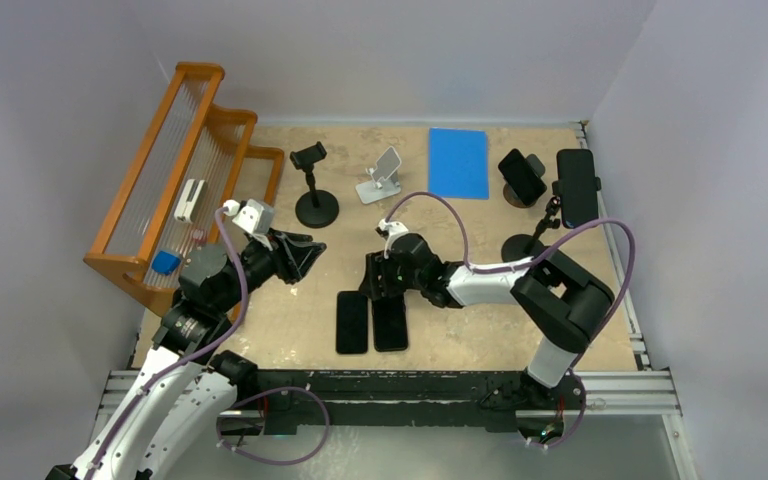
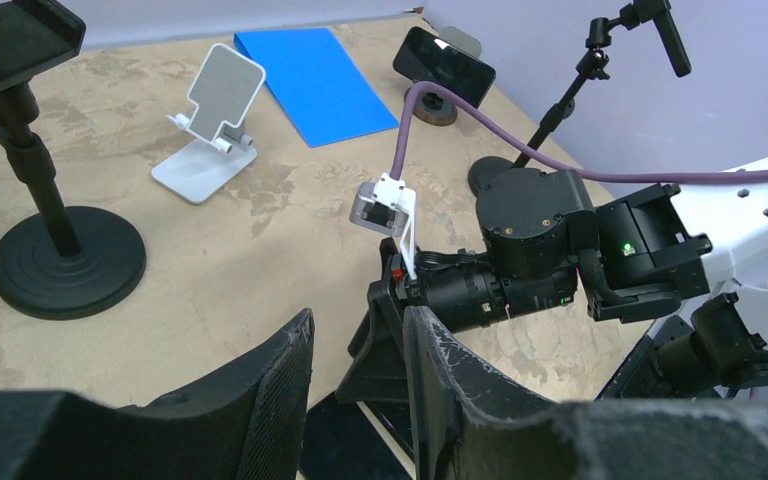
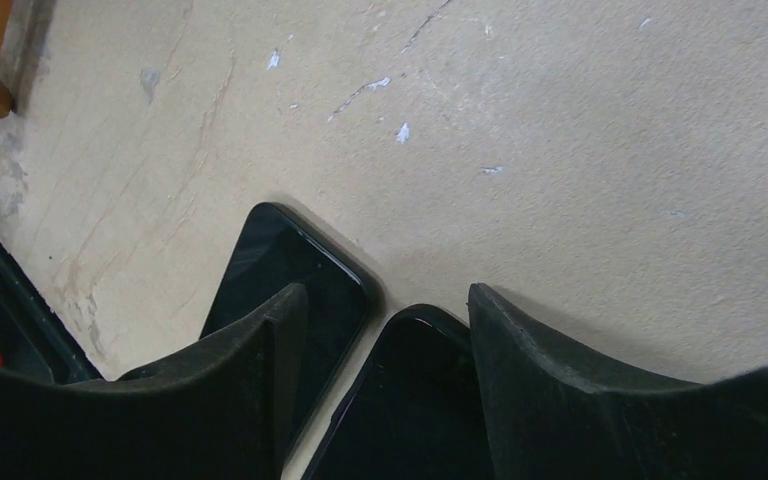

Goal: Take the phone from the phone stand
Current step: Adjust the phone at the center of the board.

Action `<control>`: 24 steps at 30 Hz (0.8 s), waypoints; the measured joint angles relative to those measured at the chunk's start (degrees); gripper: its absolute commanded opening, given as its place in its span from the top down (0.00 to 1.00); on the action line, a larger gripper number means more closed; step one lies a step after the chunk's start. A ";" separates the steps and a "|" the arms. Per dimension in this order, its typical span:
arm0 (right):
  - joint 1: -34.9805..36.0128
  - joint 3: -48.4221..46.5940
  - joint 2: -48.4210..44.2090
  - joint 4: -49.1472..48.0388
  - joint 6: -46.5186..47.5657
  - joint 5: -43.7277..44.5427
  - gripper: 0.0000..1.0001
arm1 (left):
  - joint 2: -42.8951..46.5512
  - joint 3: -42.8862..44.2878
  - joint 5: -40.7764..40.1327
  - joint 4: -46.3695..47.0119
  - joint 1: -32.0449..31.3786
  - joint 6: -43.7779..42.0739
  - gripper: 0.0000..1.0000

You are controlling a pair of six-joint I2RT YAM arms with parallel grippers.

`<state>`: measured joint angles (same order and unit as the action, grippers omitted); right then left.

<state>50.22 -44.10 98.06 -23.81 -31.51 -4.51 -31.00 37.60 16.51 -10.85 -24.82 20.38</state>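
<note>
I'm looking at my beige tabletop [image 1: 290, 320]. A black phone [image 1: 351, 322] and a second black phone [image 1: 390, 324] are lying flat, side by side, at the near edge. Sitting farther back: wooden rack [image 1: 198, 72], black clamp stand [image 1: 316, 208], white folding stand [image 1: 381, 180], blue mat [image 1: 458, 163], gooseneck stand base [image 1: 523, 247].

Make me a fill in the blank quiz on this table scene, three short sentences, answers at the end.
1. Below the right gripper, ____ phones lie flat side by side.
2. The white stand holds ____ phone.
3. The flat mat at the back is coloured ____.
Missing words: two; no; blue.
</note>
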 measured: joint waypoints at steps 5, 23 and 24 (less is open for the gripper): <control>0.42 0.00 -1.73 2.19 -0.50 0.33 0.31 | -0.02 0.00 0.00 0.00 0.00 0.00 0.63; -0.04 18.16 -31.43 4.04 -14.32 3.96 0.28 | -0.28 -0.02 0.57 0.00 0.00 0.02 0.63; -0.04 19.78 -32.09 3.96 -15.56 3.96 0.28 | -0.28 0.00 0.68 0.00 0.00 0.02 0.63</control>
<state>50.17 -24.32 65.98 -19.86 -47.07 -0.56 -31.29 37.60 17.19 -10.85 -24.82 20.40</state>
